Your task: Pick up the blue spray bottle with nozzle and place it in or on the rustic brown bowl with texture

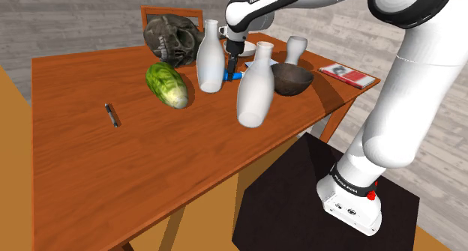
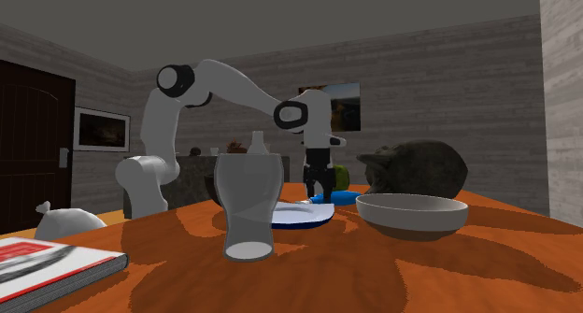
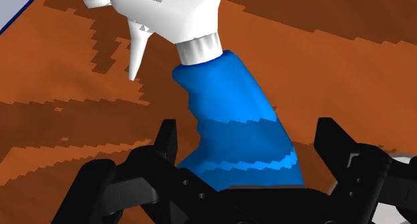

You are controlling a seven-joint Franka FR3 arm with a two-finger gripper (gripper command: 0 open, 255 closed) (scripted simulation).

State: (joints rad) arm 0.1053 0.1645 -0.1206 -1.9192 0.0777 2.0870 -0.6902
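Plainly, the gripper (image 3: 248, 134) had its fingers apart, straddling the blue spray bottle (image 3: 234, 116) lying on its side near the brown bowl (image 1: 289, 86). That bowl sat empty.

In the shoulder view, the blue spray bottle (image 1: 238, 76) is mostly hidden behind a white vase (image 1: 211, 58), and the brown bowl (image 1: 294, 79) is partly covered by a nearer white vase (image 1: 256, 88). In the wrist view, the bottle's white spray head (image 3: 167, 12) is cut off by the picture's edge, and its base is concealed by the pincer (image 3: 248, 126).
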